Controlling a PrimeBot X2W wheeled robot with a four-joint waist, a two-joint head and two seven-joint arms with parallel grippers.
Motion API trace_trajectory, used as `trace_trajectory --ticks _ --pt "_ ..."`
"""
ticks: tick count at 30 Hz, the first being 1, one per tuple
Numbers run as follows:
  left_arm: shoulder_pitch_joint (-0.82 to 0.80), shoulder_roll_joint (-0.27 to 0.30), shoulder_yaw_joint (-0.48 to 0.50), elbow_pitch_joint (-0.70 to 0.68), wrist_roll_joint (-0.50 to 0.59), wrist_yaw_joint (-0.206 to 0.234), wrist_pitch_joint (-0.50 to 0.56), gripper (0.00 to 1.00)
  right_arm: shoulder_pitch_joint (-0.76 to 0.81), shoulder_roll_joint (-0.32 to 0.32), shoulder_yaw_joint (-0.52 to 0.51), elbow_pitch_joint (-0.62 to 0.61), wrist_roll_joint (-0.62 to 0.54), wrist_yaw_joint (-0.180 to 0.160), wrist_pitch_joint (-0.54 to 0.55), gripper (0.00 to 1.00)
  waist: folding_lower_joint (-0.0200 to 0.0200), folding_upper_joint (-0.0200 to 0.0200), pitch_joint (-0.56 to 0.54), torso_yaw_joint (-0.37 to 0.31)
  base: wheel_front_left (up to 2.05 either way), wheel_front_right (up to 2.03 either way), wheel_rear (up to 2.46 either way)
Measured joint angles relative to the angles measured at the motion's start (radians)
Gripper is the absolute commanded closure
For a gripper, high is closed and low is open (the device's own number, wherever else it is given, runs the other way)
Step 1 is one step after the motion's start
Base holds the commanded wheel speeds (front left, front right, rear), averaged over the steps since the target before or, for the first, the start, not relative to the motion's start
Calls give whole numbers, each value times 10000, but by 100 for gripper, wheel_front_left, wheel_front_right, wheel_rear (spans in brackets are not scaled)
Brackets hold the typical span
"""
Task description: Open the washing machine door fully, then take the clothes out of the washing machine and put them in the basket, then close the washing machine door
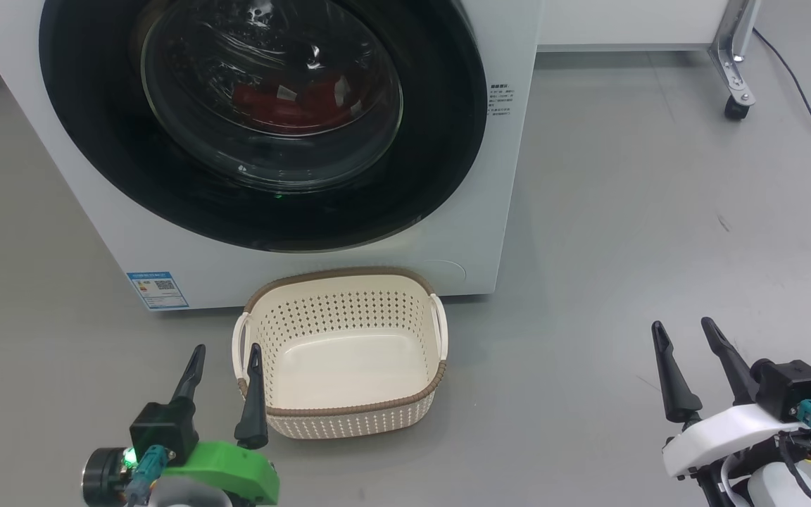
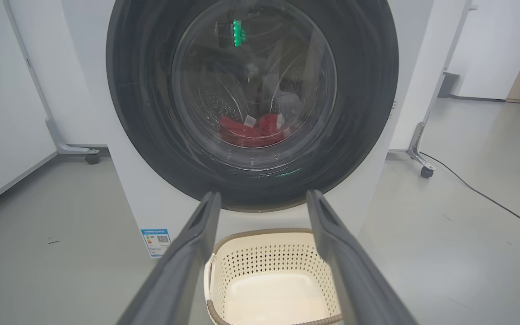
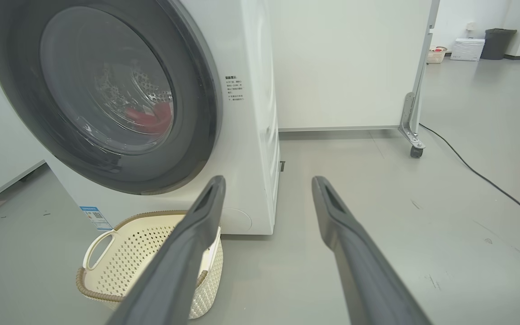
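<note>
- The left end effector hangs low above the floor, at the left handle of the basket. Its fingers are spread fully apart and hold nothing. In the head view the inner finger overlaps the handle, so contact cannot be confirmed. In the left wrist view the fingers point at the lower rim of the door.
- The washing machine stands on the floor facing the robot, with a blue sticker at its lower left corner.
- The washing machine door lies flush against the front panel and is closed. The opening step has probably not begun.
- The clothes lie at the bottom of the drum and show red through the glass bowl. They cannot be reached until the door swings clear.
- The basket stands upright and empty, just in front of the machine below the door. This placement probably keeps the transfer from the drum short.
- The right end effector is well apart from the basket, over bare floor to the right of the machine. Its fingers are fully spread, and it holds and touches nothing.
</note>
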Motion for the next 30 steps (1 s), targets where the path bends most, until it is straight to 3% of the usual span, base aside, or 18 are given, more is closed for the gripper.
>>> trace_trajectory --ticks 15,16,18,30 --pt "-1 0 27 146 -240 63 0 0 0 146 -2 56 -17 96 0 0 0 0 17 39 0 0 0" --pt "-1 0 29 148 -240 63 0 0 0 148 -13 59 -17 100 0 4 0 0 19 41 0 0 0" --pt "-2 0 29 151 -240 63 0 0 0 155 -36 58 -17 105 0 100 0 0 20 43 0 0 0" --pt "-45 0 -46 167 -253 102 0 0 0 215 -178 73 13 226 0 100 0 0 46 88 0 0 0"
